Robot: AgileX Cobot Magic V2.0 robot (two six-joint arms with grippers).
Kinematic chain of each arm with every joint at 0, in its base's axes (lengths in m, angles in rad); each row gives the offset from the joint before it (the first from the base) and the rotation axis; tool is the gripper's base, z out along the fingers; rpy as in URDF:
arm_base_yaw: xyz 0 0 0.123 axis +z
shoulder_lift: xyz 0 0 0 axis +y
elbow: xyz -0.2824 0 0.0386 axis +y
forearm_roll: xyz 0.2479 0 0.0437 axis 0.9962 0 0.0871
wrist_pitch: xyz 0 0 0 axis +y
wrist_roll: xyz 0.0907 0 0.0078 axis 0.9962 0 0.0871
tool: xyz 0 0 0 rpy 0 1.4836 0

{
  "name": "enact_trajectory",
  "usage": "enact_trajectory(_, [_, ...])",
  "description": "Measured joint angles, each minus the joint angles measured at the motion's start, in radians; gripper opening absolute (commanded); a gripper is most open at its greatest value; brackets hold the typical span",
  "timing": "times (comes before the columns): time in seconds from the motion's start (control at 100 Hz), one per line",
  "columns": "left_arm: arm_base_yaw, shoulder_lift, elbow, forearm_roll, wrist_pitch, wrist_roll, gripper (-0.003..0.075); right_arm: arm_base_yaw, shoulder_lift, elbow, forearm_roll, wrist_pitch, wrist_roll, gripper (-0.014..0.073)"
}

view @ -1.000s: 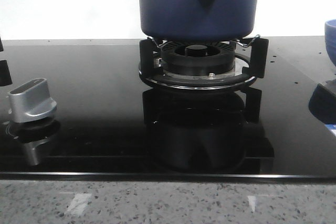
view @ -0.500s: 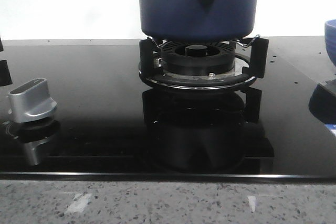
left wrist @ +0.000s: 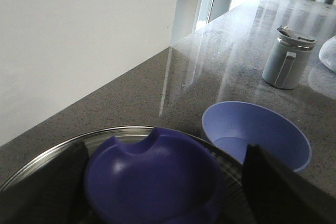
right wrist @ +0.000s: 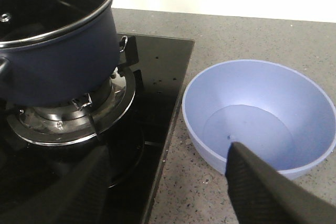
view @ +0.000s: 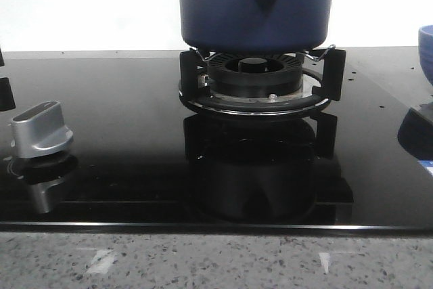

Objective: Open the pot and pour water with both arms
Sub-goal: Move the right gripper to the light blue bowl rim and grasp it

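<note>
On the burner: the pot (view: 257, 8) sits on the black burner grate (view: 260, 82) of the glossy black cooktop (view: 122, 133), its handle lug with the small round hole facing the front camera
Lid: the glass lid (right wrist: 50, 3) with a metal rim is on the pot, a dark blue knob (left wrist: 155, 179) at its centre
Left gripper: the left gripper (left wrist: 157, 187) hangs right over the lid, its two dark fingers (left wrist: 50, 182) spread wide on either side of the knob; neither is seen touching it
Right gripper: the right gripper (right wrist: 157, 192) is released, fingers apart and holding nothing; the pot lies ahead to one side of it
Bowl: a light blue bowl (right wrist: 260, 116) stands on the grey speckled counter (right wrist: 252, 35) just beyond the right fingertips, beside the cooktop edge
Beyond the left gripper: a grey lidded cup (left wrist: 287, 57) stands well past the bowl
Cooktop front: a silver control knob (view: 40, 130)
</note>
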Motion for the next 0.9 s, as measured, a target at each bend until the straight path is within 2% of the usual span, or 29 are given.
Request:
enact_trajectory(0.39, [0.000, 0.000, 0.000, 0.102, -0.024, 0.002, 0.0519, 0.000, 0.000, 0.000, 0.000, 0.002, 0.002, 0.0434])
enact_trajectory(0.57, [0.000, 0.000, 0.000, 0.105, -0.030, 0.003, 0.0470, 0.000, 0.000, 0.000, 0.000, 0.002, 0.002, 0.0434])
enact_trajectory(0.9, [0.000, 0.000, 0.000, 0.109, -0.030, 0.003, 0.0329, 0.000, 0.000, 0.000, 0.000, 0.002, 0.002, 0.0434])
